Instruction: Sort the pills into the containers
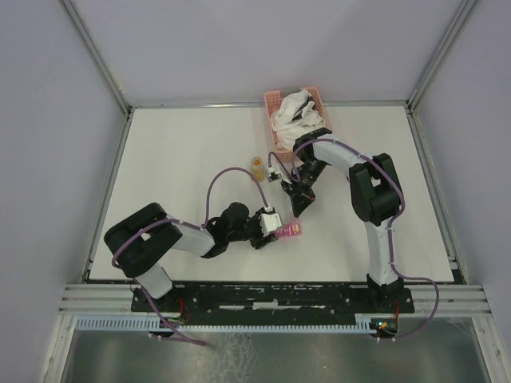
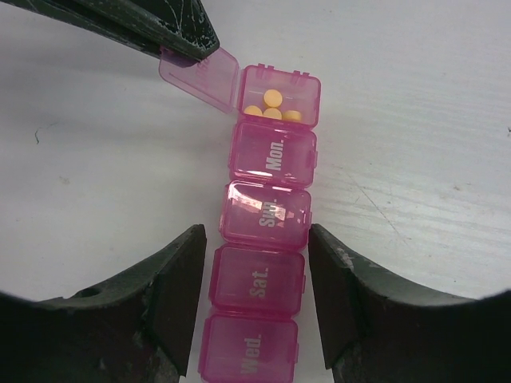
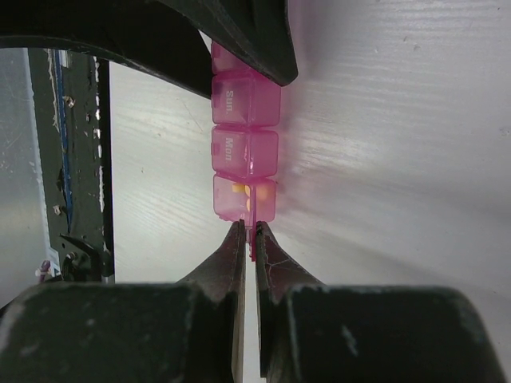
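Note:
The magenta pill-box strip (image 1: 292,230) lies on the white table near the front middle. In the left wrist view the pill-box strip (image 2: 267,215) shows lids marked Mon, Sun, Sat and Wed. Its end compartment is open and holds several orange pills (image 2: 272,100). My left gripper (image 2: 257,291) is closing on the strip's sides at the Sat compartment. My right gripper (image 3: 251,231) is shut on the raised end lid (image 2: 200,76), pinched edge-on between its fingertips. The pills (image 3: 239,191) show through the pink wall. In the top view the left gripper (image 1: 275,227) and right gripper (image 1: 299,211) meet at the strip.
A pink lattice basket (image 1: 275,102) with white cloths stands at the back middle. A small clear jar (image 1: 257,164) with yellow contents stands left of the right arm. The metal frame rail runs along the table's near edge.

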